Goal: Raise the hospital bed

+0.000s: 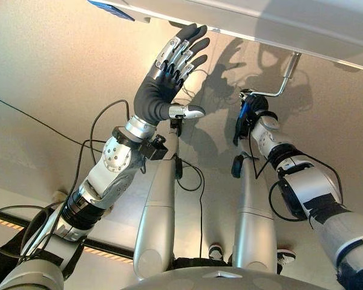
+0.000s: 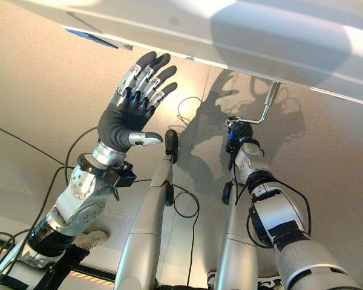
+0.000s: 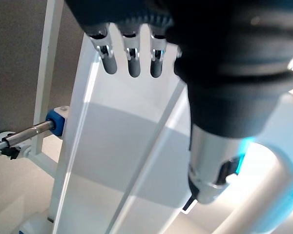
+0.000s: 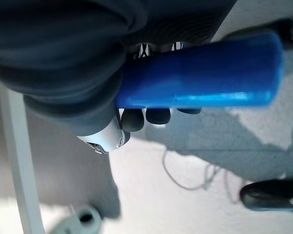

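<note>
The right robot hand [image 1: 249, 115] is clenched round the blue grip [image 4: 205, 70] of the crank [image 1: 283, 81], which hangs from the bed [image 1: 278, 24] frame at the far right. The left robot hand [image 1: 169, 69] is released, fingers straight up near the bed's edge, though whether they touch it is hard to tell. To raise the bed well, turn the crank in full, even circles, keeping the wrist in line with the grip so it does not slip; no containers show.

Two silver-grey metal arms carry black bands at the joints. Each hand, the left hand [image 1: 160, 90] and the right hand [image 1: 252, 115], has a dark ribbed cover and silver, dark-tipped fingers [image 1: 183, 51].
</note>
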Robot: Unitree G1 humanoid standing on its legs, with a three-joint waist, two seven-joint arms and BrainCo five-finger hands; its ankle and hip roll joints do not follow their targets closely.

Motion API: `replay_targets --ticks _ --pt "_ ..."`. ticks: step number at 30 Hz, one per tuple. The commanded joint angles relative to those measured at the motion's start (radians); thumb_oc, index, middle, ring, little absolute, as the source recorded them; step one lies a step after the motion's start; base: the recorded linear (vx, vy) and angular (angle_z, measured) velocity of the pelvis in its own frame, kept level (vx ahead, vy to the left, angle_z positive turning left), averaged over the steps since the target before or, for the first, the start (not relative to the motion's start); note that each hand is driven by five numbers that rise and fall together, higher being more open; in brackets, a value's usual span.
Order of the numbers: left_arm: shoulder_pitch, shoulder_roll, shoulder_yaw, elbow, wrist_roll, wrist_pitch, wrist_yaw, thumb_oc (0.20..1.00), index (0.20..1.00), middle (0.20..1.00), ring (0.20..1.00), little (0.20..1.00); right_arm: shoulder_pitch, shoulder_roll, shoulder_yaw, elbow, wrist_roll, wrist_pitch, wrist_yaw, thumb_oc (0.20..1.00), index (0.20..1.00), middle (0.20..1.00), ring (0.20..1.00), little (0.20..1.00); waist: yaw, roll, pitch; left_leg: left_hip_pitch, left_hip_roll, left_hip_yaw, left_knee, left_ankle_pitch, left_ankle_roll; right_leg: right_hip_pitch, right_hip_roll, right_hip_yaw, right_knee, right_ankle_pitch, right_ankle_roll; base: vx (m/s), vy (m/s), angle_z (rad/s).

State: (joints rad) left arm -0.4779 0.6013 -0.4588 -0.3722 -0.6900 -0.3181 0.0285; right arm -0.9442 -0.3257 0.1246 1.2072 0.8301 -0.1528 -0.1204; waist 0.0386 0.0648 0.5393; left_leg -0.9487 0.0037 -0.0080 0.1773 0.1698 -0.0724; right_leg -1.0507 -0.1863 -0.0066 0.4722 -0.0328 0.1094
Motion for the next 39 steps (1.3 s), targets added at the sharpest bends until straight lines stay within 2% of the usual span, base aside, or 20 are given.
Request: replay_targets --ticks 1,15,17,19,22,23,24,26,27,28,29,30,32,39 --pt "0.01 -0.04 0.046 -0.083 0.017 -0.051 -0.019 1.0 1.0 1.0 1.0 1.0 0.168 -0.245 -0.076 0.081 0.082 -0.068 -0.08 0.2 0.2 0.2 0.2 0.2 -0.074 0.077 -0.019 0.046 -0.02 0.042 0.111 -0.159 0.03 0.076 0.051 -0.041 -0.166 0.089 0.031 0.0 0.0 0.0" --pt "0.016 -0.022 0.069 -0.089 0.013 -0.057 -0.004 1.0 1.0 1.0 1.0 1.0 0.318 -0.277 -0.162 0.114 0.063 -0.08 -0.118 0.2 0.2 0.2 0.2 0.2 -0.088 0.076 -0.019 0.045 -0.017 0.046 0.117 -0.166 0.03 0.071 0.051 -0.038 -0.15 0.079 0.027 0.0 -0.003 0.01" --pt "0.02 -0.022 0.085 -0.095 0.017 -0.061 0.002 1.0 1.0 1.0 1.0 1.0 0.349 -0.259 -0.168 0.052 0.066 -0.112 -0.129 0.2 0.2 0.2 0.2 0.2 -0.097 0.07 -0.019 0.043 -0.015 0.047 0.121 -0.167 0.029 0.07 0.052 -0.037 -0.149 0.079 0.026 0.0 0.0 0.0" --pt "0.041 -0.028 0.111 -0.102 0.022 -0.064 0.01 1.0 1.0 1.0 1.0 1.0 0.396 -0.22 -0.156 -0.12 0.057 -0.165 -0.14 0.2 0.2 0.2 0.2 0.2 -0.107 0.059 -0.019 0.042 -0.013 0.05 0.121 -0.166 0.03 0.07 0.056 -0.034 -0.153 0.082 0.026 0.0 0.0 0.0" --pt "0.073 -0.031 0.162 -0.117 0.041 -0.065 0.013 1.0 1.0 1.0 1.0 1.0 0.556 -0.149 -0.151 -0.546 0.013 -0.262 -0.133 0.2 0.2 0.2 0.2 0.2 -0.129 0.034 -0.019 0.036 -0.012 0.053 0.119 -0.163 0.03 0.062 0.062 -0.029 -0.153 0.087 0.027 -0.01 -0.005 -0.05" --pt "0.076 -0.03 0.162 -0.118 0.041 -0.064 0.013 1.0 1.0 1.0 1.0 1.0 0.565 -0.144 -0.152 -0.558 0.007 -0.26 -0.14 0.2 0.2 0.2 0.2 0.2 -0.129 0.033 -0.019 0.038 -0.012 0.054 0.119 -0.162 0.03 0.064 0.061 -0.029 -0.152 0.086 0.027 -0.01 -0.019 -0.05" --pt "0.094 -0.024 0.188 -0.118 0.045 -0.069 0.011 1.0 1.0 1.0 1.0 1.0 0.645 -0.124 -0.158 -0.79 0.029 -0.311 -0.078 0.2 0.2 0.2 0.2 0.2 -0.145 0.017 -0.019 0.031 -0.01 0.056 0.118 -0.16 0.029 0.056 0.062 -0.027 -0.152 0.09 0.028 -0.01 -0.025 -0.05" --pt "0.117 -0.02 0.219 -0.124 0.05 -0.067 0.008 1.0 1.0 1.0 1.0 1.0 0.723 -0.108 -0.172 -0.986 0.056 -0.343 -0.015 0.2 0.2 0.2 0.2 0.2 -0.159 0.002 -0.019 0.028 -0.008 0.057 0.12 -0.16 0.029 0.053 0.063 -0.027 -0.15 0.09 0.029 -0.01 -0.02 -0.06" --pt "0.129 -0.016 0.228 -0.133 0.044 -0.066 0.003 1.0 1.0 1.0 1.0 1.0 0.748 -0.099 -0.173 -1.066 0.098 -0.348 0.031 0.2 0.2 0.2 0.2 0.2 -0.162 -0.003 -0.019 0.026 -0.007 0.058 0.121 -0.159 0.029 0.053 0.064 -0.026 -0.15 0.091 0.029 -0.01 -0.005 -0.08" --pt "0.13 -0.016 0.228 -0.133 0.044 -0.066 0.003 1.0 1.0 1.0 1.0 1.0 0.748 -0.099 -0.173 -1.066 0.098 -0.348 0.032 0.2 0.2 0.2 0.2 0.2 -0.162 -0.003 -0.019 0.026 -0.007 0.058 0.121 -0.159 0.029 0.054 0.064 -0.026 -0.15 0.091 0.029 -0.01 -0.001 -0.06" --pt "0.14 -0.013 0.239 -0.143 0.044 -0.066 0.002 1.0 1.0 1.0 1.0 1.0 0.778 -0.094 -0.147 -1.17 0.133 -0.349 0.087 0.2 0.2 0.2 0.2 0.2 -0.165 -0.008 -0.019 0.021 -0.005 0.06 0.123 -0.158 0.029 0.048 0.064 -0.026 -0.15 0.094 0.029 -0.02 0.002 -0.08" --pt "0.17 0.001 0.257 -0.158 0.044 -0.058 -0.003 1.0 1.0 1.0 1.0 1.0 0.827 -0.118 -0.114 -1.283 0.152 -0.323 0.151 0.2 0.2 0.2 0.2 0.2 -0.17 -0.016 -0.019 0.017 -0.004 0.062 0.127 -0.159 0.029 0.047 0.065 -0.025 -0.151 0.097 0.029 -0.02 0.0 -0.07" --pt "0.196 0.009 0.269 -0.173 0.045 -0.053 -0.01 1.0 1.0 1.0 1.0 1.0 0.845 -0.133 -0.079 -1.363 0.201 -0.3 0.209 0.2 0.2 0.2 0.2 0.2 -0.172 -0.021 -0.019 0.011 -0.005 0.062 0.13 -0.157 0.029 0.048 0.065 -0.025 -0.155 0.101 0.029 -0.02 -0.008 -0.05" --pt "0.212 0.015 0.267 -0.183 0.057 -0.045 -0.019 1.0 1.0 1.0 1.0 1.0 0.812 -0.18 0.038 -1.523 0.268 -0.245 0.292 0.2 0.2 0.2 0.2 0.2 -0.167 -0.021 -0.019 0.004 -0.003 0.063 0.133 -0.154 0.028 0.044 0.067 -0.027 -0.153 0.11 0.029 0.0 0.0 0.0"
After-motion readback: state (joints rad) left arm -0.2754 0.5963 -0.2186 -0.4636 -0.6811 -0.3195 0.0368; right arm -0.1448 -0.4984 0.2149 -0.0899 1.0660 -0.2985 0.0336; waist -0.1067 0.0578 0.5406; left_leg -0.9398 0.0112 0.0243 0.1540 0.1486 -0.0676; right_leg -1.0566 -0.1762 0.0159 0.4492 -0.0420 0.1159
